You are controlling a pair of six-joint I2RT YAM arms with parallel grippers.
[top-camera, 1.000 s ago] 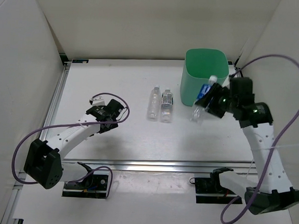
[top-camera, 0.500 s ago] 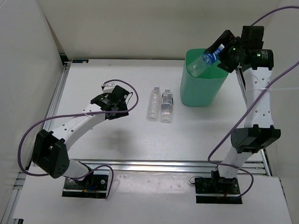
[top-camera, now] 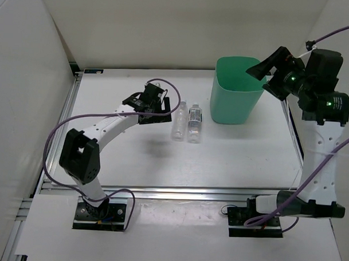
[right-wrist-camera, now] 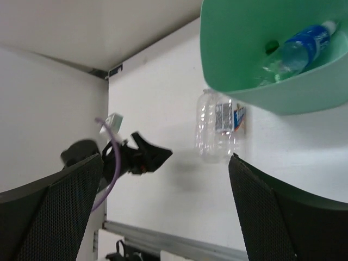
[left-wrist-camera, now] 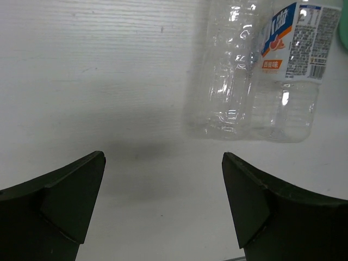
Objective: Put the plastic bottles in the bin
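The mint-green bin [top-camera: 235, 107] stands at the back right. In the right wrist view a blue-labelled bottle [right-wrist-camera: 302, 48] lies inside the bin [right-wrist-camera: 271, 100], next to something green and hard to make out. My right gripper [top-camera: 264, 69] hovers open and empty over the bin's right rim. Two clear bottles lie side by side on the table, one plain [top-camera: 179, 120] and one labelled [top-camera: 194, 124]. My left gripper [top-camera: 167, 111] is open just left of them. In the left wrist view the plain bottle [left-wrist-camera: 223, 70] and the labelled one [left-wrist-camera: 296, 70] lie ahead of the open left gripper [left-wrist-camera: 163, 159].
White walls close in the table on the left, back and right. An aluminium rail [top-camera: 178, 192] runs along the near edge. A purple cable [top-camera: 77, 122] loops beside the left arm. The left gripper [right-wrist-camera: 147, 156] also shows in the right wrist view.
My right gripper lifted the blue-labelled bottle over the bin, opened, and the bottle now lies inside. My left arm swung right, up to the two clear bottles, still open.
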